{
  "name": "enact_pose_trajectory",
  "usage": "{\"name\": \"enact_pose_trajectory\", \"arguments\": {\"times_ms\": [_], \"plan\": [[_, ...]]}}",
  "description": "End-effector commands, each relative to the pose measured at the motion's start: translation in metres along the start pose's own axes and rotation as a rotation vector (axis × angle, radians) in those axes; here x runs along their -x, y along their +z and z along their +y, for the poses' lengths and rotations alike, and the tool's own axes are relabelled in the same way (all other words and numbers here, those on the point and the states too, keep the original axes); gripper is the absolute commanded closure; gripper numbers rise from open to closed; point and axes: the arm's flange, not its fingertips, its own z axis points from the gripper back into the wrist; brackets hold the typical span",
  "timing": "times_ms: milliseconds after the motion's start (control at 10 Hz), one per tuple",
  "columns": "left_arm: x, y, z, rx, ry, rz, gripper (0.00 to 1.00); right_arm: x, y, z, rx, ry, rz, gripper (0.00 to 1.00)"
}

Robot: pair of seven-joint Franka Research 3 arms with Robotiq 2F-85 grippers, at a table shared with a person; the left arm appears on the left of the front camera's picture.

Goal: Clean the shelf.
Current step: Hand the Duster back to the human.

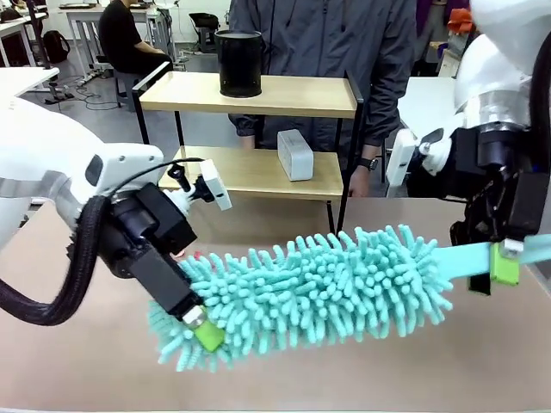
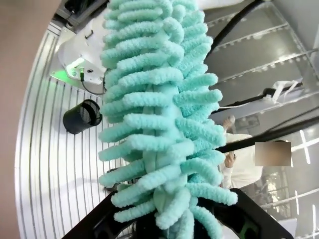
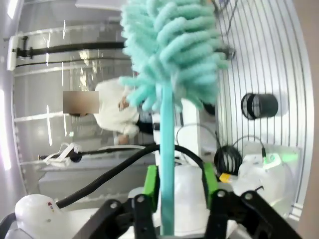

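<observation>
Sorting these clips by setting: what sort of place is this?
Probably a robotics lab or workshop: white worktables with a seated person behind, and a small test shelf set before the arms holding a teal duster.

No legible text or labels anywhere

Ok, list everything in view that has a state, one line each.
Duster: held level above the table, fluffy end in the left gripper, flat handle between the right gripper's pads.
Left gripper: jaws shut on the duster.
Right gripper: jaws apart around the handle, grip loose.
Shelf: upright, already swept by the duster.
Black cup: upright on the top board.
White box: resting on the lower board.
</observation>
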Motion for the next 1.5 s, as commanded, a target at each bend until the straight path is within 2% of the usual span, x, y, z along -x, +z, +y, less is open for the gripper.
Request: {"name": "enact_pose_trajectory", "arguments": {"times_ms": [0, 100, 200, 300, 400, 500, 700, 800, 900, 1100, 1200, 1300, 1400], "plan": [[0.028, 0.017, -0.017, 0.006, -0.060, 0.018, 1.00, 0.071, 0.020, 0.034, 0.117, 0.172, -0.380, 0.22], [0.031, 0.026, -0.022, 0.015, -0.076, 0.025, 1.00, 0.110, 0.032, 0.047, 0.173, 0.189, -0.609, 0.00], [0.035, 0.034, -0.024, 0.012, -0.084, 0.052, 1.00, 0.142, 0.036, 0.055, 0.163, 0.247, -0.767, 0.00], [0.042, 0.046, -0.025, -0.018, -0.077, 0.043, 1.00, 0.166, 0.033, 0.059, 0.158, 0.245, -0.900, 0.00], [0.052, 0.068, -0.027, -0.045, -0.070, -0.017, 1.00, 0.191, 0.025, 0.061, 0.137, 0.267, -1.006, 0.00], [0.061, 0.089, -0.032, -0.059, -0.090, -0.111, 1.00, 0.205, 0.019, 0.058, 0.121, 0.262, -1.061, 0.00], [0.080, 0.152, -0.054, -0.185, -0.148, -0.395, 1.00, 0.223, 0.006, 0.042, 0.089, 0.140, -1.204, 0.00], [0.092, 0.183, -0.060, -0.250, -0.143, -0.544, 1.00, 0.223, 0.003, 0.032, 0.068, -0.006, -1.246, 0.00], [0.108, 0.213, -0.064, -0.295, -0.133, -0.663, 1.00, 0.241, 0.017, 0.048, 0.089, 0.183, -1.125, 0.00], [0.149, 0.269, -0.090, -0.300, -0.200, -0.860, 1.00, 0.241, 0.017, 0.048, 0.089, 0.183, -1.125, 0.00], [0.171, 0.292, -0.095, -0.380, -0.152, -1.021, 1.00, 0.241, 0.017, 0.048, 0.089, 0.183, -1.125, 0.00], [0.187, 0.311, -0.090, -0.415, -0.075, -1.138, 1.00, 0.241, 0.017, 0.048, 0.089, 0.183, -1.125, 0.00], [0.199, 0.320, -0.077, -0.407, 0.032, -1.196, 1.00, 0.241, 0.017, 0.048, 0.089, 0.183, -1.125, 0.00]]}}
